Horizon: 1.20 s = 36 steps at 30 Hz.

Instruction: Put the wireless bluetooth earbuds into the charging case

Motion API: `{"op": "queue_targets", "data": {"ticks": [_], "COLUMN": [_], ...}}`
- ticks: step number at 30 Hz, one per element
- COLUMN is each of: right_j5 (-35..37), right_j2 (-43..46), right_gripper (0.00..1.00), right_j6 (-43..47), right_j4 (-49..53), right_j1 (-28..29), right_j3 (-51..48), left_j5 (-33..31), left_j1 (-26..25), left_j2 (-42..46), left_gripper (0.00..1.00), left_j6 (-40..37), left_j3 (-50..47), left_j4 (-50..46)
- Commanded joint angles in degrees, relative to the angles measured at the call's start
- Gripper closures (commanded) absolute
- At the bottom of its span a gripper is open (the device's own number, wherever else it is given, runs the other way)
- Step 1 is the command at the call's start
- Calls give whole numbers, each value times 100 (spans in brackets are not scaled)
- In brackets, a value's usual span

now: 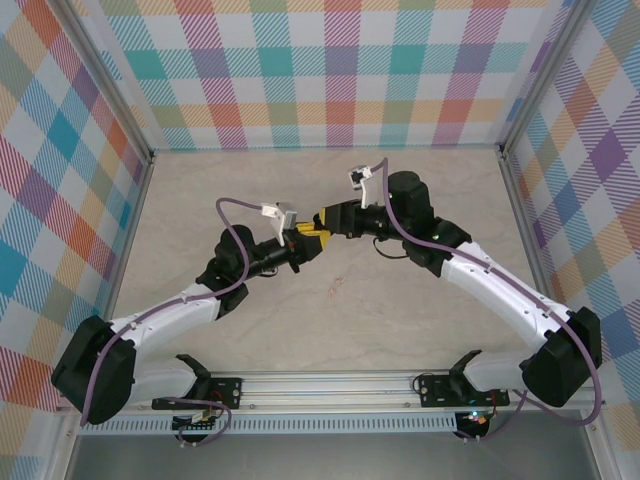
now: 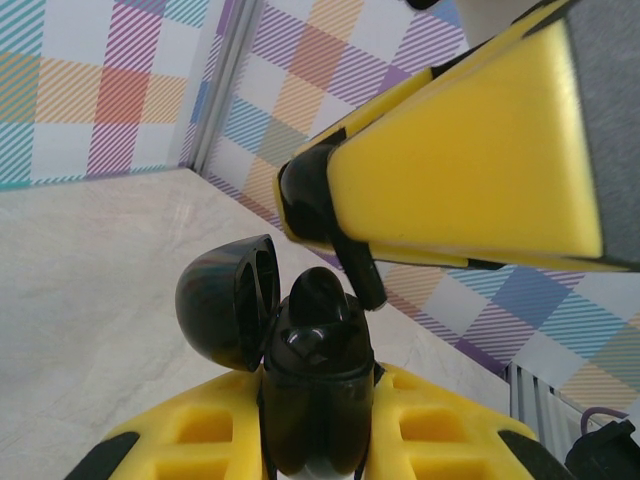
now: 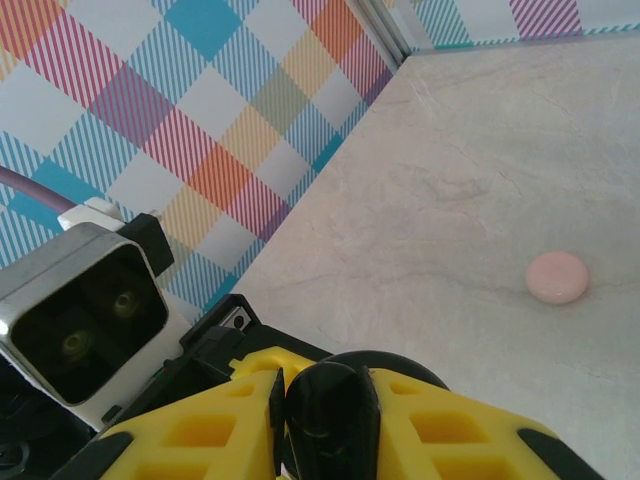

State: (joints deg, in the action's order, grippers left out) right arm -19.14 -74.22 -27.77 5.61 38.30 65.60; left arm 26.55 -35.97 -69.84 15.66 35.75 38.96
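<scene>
The charging case (image 2: pixel 315 400) is a small glossy black clamshell, held upright in the air with my left gripper (image 2: pixel 318 440) shut on its body. Its domed lid (image 2: pixel 225 300) hangs open to the left, and one black earbud (image 2: pixel 318 300) sits in the case's mouth. My right gripper (image 3: pixel 330 425) is shut on a second black earbud (image 3: pixel 335 405). In the left wrist view that earbud (image 2: pixel 308 195) hangs from the yellow right fingers (image 2: pixel 470 150), its stem just above the case's right side. From above, the left gripper (image 1: pixel 297 246) and the right gripper (image 1: pixel 322 228) meet tip to tip over the table's middle.
A small round salmon-pink puck (image 3: pixel 557 277) lies alone on the beige marbled table (image 3: pixel 470 170). Checked walls (image 1: pixel 330 70) close the table in on three sides. The left wrist's camera block (image 3: pixel 85 320) sits close beside my right gripper.
</scene>
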Motion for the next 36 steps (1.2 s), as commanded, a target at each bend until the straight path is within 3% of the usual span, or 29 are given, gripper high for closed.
{"op": "queue_targets", "data": {"ticks": [1,36], "right_j5": [19,181], "right_j2": [-60,-23], "right_gripper": [70,70], "right_j6": [121,172], "right_j4": [-73,-11], "right_j1": [37,48], "right_j3": [168,6], "left_j5": [82,-182], "left_j1": [-104,-104], "left_j2": [-35,191], "left_gripper": [84,84], "left_j6": [-11,368], "left_j3": [243,257], "left_j4": [10,156]}}
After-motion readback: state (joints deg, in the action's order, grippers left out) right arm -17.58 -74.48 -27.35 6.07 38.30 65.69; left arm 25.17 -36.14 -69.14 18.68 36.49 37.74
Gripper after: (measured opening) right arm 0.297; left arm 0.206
